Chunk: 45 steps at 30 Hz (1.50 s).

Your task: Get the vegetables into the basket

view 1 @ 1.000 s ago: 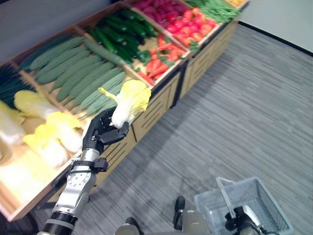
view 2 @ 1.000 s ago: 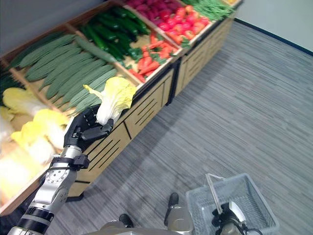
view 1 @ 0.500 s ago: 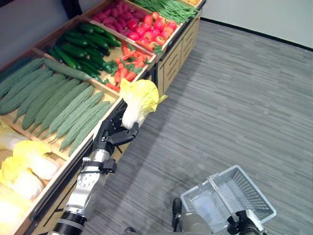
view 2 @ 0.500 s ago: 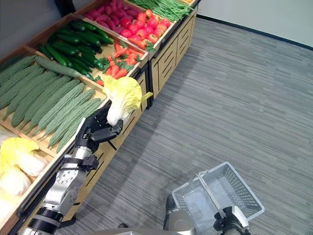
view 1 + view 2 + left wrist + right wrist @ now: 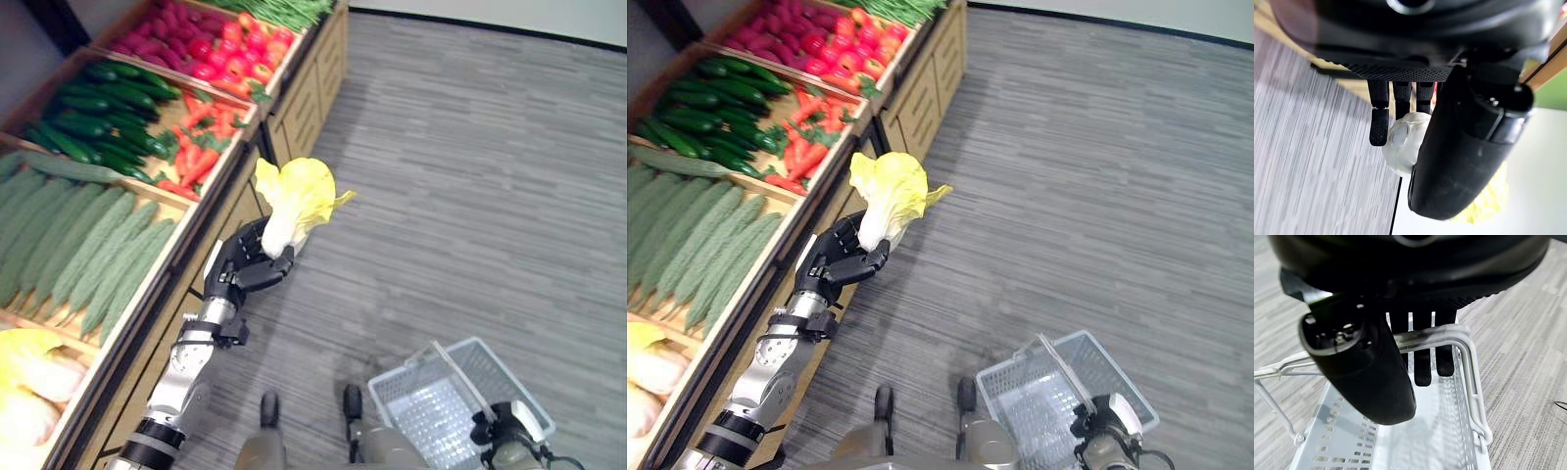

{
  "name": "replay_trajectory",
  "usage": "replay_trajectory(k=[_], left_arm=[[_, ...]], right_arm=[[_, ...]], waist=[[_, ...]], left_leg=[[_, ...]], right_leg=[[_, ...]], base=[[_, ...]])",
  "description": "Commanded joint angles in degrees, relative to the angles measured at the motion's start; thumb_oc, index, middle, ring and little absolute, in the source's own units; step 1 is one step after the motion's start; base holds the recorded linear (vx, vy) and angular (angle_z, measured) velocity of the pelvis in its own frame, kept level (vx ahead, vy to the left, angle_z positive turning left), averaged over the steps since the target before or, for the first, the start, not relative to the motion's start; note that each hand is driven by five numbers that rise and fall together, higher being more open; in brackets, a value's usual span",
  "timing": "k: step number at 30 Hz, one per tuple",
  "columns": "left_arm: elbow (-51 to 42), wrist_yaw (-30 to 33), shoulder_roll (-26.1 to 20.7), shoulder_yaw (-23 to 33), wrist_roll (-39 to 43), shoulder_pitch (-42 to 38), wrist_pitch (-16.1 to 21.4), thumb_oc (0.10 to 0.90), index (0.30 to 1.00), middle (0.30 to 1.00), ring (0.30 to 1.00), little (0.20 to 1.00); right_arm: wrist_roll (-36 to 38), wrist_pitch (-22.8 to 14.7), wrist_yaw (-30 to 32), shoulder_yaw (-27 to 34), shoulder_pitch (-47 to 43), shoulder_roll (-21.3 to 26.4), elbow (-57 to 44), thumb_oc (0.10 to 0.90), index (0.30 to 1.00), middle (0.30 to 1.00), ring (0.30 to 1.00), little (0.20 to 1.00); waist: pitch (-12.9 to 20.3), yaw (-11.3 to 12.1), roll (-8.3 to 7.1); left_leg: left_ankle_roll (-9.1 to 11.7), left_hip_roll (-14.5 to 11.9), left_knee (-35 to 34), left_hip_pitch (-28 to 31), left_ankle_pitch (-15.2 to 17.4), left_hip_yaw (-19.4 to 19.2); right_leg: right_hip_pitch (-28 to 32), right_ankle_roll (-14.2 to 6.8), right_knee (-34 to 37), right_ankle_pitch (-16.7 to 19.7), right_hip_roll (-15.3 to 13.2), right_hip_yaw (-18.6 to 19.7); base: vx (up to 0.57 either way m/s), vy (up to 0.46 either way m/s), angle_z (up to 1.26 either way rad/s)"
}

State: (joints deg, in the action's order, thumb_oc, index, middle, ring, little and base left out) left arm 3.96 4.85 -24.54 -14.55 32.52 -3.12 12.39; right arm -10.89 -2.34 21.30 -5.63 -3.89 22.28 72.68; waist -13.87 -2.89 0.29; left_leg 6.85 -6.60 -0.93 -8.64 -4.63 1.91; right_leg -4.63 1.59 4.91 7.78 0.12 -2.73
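My left hand [image 5: 247, 273] is shut on a napa cabbage [image 5: 294, 201] with a white stalk and yellow leaves, held upright in the air past the front edge of the wooden produce stand [image 5: 257, 147]. In the left wrist view the white stalk end [image 5: 1405, 147] sits between the fingers [image 5: 1379, 125] and the thumb. At the lower right my right hand [image 5: 509, 429] grips the handle [image 5: 1440, 337] of a pale plastic basket [image 5: 431, 406], which hangs low over the floor. Inside the basket nothing shows.
The stand runs along the left, with bins of long ridged green gourds [image 5: 83, 250], dark cucumbers [image 5: 93, 113], carrots [image 5: 201, 132], red peppers [image 5: 230, 64] and more cabbages [image 5: 24, 382]. Grey striped floor [image 5: 470, 186] spreads to the right.
The whole scene has shifted left as the camera turned. The left hand with the cabbage now sits off the stand's front edge, above the floor, nearer the basket.
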Motion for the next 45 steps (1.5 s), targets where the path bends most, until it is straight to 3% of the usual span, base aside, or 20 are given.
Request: replay_trajectory(k=[1,6,10,11,12,14,15,17,22,24,30,38,45], left_arm=[[-9.10,-0.20,-2.89,3.22,-0.60,-4.03,7.34,0.400,0.300,0.300,0.300,0.300],[-8.34,-0.37,-4.55,2.63,-0.47,-4.02,7.17,0.400,0.300,0.300,0.300,0.300],[-7.81,-0.61,-4.74,2.41,-0.56,-4.26,7.08,0.400,0.300,0.300,0.300,0.300],[-7.64,-0.60,-4.94,2.36,-1.01,-4.12,7.05,0.400,0.300,0.300,0.300,0.300],[-7.64,-0.61,-4.94,2.36,-1.00,-4.11,7.05,0.400,0.300,0.300,0.300,0.300],[-7.21,-0.66,-5.60,2.52,-0.95,-3.65,6.75,0.400,0.300,0.300,0.300,0.300],[-7.21,-0.66,-5.62,2.54,-0.95,-3.67,6.75,0.400,0.300,0.300,0.300,0.300],[-7.48,-0.95,-5.98,3.09,-1.13,-2.68,6.42,0.400,0.300,0.300,0.300,0.300],[-7.95,-1.78,-6.10,3.36,-1.00,-2.03,6.04,0.400,0.300,0.300,0.300,0.300],[-7.56,-2.08,-6.28,3.69,-1.07,-1.85,5.77,0.400,0.300,0.300,0.300,0.300],[-6.90,-3.21,-5.94,1.77,-0.34,-2.52,5.38,0.400,0.300,0.300,0.300,0.300],[-5.64,-7.02,-10.28,-8.33,-4.85,-8.45,4.75,0.400,0.300,0.300,0.300,0.300],[-4.16,-7.04,-15.75,-16.66,-13.58,-15.42,5.31,0.400,0.300,0.300,0.300,0.300]], right_arm=[[1.34,-0.26,2.83,-1.15,0.34,2.51,0.63,0.400,0.300,0.300,0.300,0.300],[1.20,0.12,2.13,-1.91,0.21,-0.26,-0.20,0.400,0.300,0.300,0.300,0.300],[1.10,0.22,1.89,-1.97,0.02,-0.71,-0.34,0.400,0.300,0.300,0.300,0.300],[0.86,0.31,1.80,-2.39,-0.45,-0.91,-0.74,0.400,0.300,0.300,0.300,0.300],[0.86,0.32,1.80,-2.39,-0.44,-0.92,-0.75,0.400,0.300,0.300,0.300,0.300],[0.54,0.11,2.07,-2.82,-0.82,-1.19,-1.59,0.400,0.300,0.300,0.300,0.300],[0.54,0.11,2.07,-2.82,-0.84,-1.20,-1.59,0.400,0.300,0.300,0.300,0.300],[-0.17,-0.25,2.08,-3.36,-0.72,-1.30,-2.29,0.400,0.300,0.300,0.300,0.300],[-0.78,-0.36,2.13,-3.25,-0.24,-1.37,-2.84,0.400,0.300,0.300,0.300,0.300],[-0.96,-0.54,2.36,-3.48,-0.32,-1.18,-4.51,0.400,0.300,0.300,0.300,0.300],[-0.61,-0.52,3.15,-3.80,-3.26,1.19,-4.84,0.400,0.300,0.300,0.300,0.300],[-3.00,-1.66,4.27,-8.19,-11.81,10.92,-13.15,0.400,0.300,0.300,0.300,0.300],[-4.60,-3.50,4.63,-13.92,-19.57,14.21,-22.20,0.400,0.300,0.300,0.300,0.300]], waist=[[1.91,1.11,-2.08],[3.34,0.89,-4.28],[3.43,0.56,-4.69],[3.22,0.59,-5.11],[3.23,0.66,-5.12],[2.80,1.89,-4.54],[2.93,1.90,-4.57],[3.31,2.89,-4.00],[4.95,3.36,-4.78],[6.02,3.49,-5.61],[7.16,3.82,-5.51],[8.71,2.07,-3.15],[9.75,1.14,-1.91]], left_leg=[[-1.20,1.52,0.91,0.96,0.28,-3.11],[-4.18,4.03,0.04,4.12,2.95,-9.47],[-5.03,5.03,0.04,4.74,3.80,-11.37],[-5.29,5.35,-0.12,4.87,3.99,-13.11],[-5.29,5.34,-0.14,4.90,4.00,-13.19],[-5.57,4.29,-0.63,5.18,3.65,-15.20],[-5.55,4.28,-0.62,4.95,3.52,-15.24],[-5.43,3.35,-1.27,5.29,3.10,-16.95],[-4.79,3.11,-1.59,5.69,2.76,-17.39],[-3.73,2.54,-2.11,6.63,2.09,-18.15],[-2.16,0.85,-4.07,6.71,-0.12,-18.24],[-0.37,-1.96,-4.07,8.64,-0.43,-18.79],[0.04,-2.70,-4.07,10.17,-0.02,-20.02]], right_leg=[[1.49,-9.01,-4.89,-7.07,-6.65,-0.17],[-1.41,-12.10,-6.73,-4.76,-9.29,4.69],[-3.06,-13.70,-7.26,-2.49,-10.11,6.02],[-4.62,-14.96,-7.14,1.00,-10.99,5.82],[-4.64,-14.97,-7.13,1.02,-10.97,5.90],[-4.89,-14.04,-10.08,-0.31,-11.85,-0.14],[-5.09,-14.01,-10.00,-0.15,-11.83,-0.10],[-2.85,-13.12,-12.24,-1.53,-13.74,-6.35],[-1.77,-13.67,-9.98,0.27,-14.44,-6.41],[-0.51,-14.04,-5.42,0.59,-13.81,-7.91],[1.00,-13.69,-1.26,-0.13,-12.11,-9.00],[3.13,-12.72,0.09,-1.82,-9.82,-8.99],[3.55,-12.47,0.09,-1.99,-9.20,-7.88]], base=[[0.04,0.246,-0.26],[0.04,0.344,-0.62],[-0.03,0.165,-0.42],[-0.07,0.073,-0.26],[-0.12,0.110,-0.37],[-0.09,0.061,-0.56],[-0.07,0.040,-0.67],[-0.08,0.029,-0.55],[0.01,-0.061,-0.34],[0.04,-0.188,-0.04],[-0.01,-0.152,-0.09],[0.02,-0.104,-0.05],[0.02,-0.012,-0.06]])
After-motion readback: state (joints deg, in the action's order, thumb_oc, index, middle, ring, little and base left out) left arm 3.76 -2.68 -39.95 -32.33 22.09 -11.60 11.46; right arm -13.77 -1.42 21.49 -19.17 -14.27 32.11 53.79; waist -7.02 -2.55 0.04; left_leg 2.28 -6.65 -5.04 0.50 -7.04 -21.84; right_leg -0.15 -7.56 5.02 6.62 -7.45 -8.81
